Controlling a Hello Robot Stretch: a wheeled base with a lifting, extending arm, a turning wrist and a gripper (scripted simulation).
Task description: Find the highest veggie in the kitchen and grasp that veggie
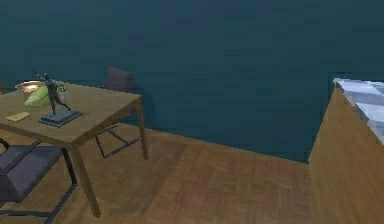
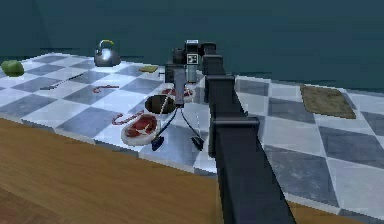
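A small green rounded thing [image 2: 12, 68] lies on the checkered countertop [image 2: 290, 130] at the arm side view's far left edge. My arm rises from the bottom edge over the counter. The gripper [image 2: 180, 142] hangs left of the white marker squares [image 2: 191, 55], its thin fingers [image 2: 196, 140] pointing down beside a white plate with red pieces [image 2: 143, 128] and a dark bowl [image 2: 160, 103]. With these things lying right at it, I cannot tell whether it holds anything.
A grey kettle [image 2: 105, 52], a red curved thing [image 2: 105, 90], utensils and a brown mat [image 2: 325, 100] share the counter. In the forward view stand a wooden table [image 1: 95, 110] with a statue [image 1: 58, 103], two chairs, a teal wall, and the counter's end [image 1: 350, 150] at right.
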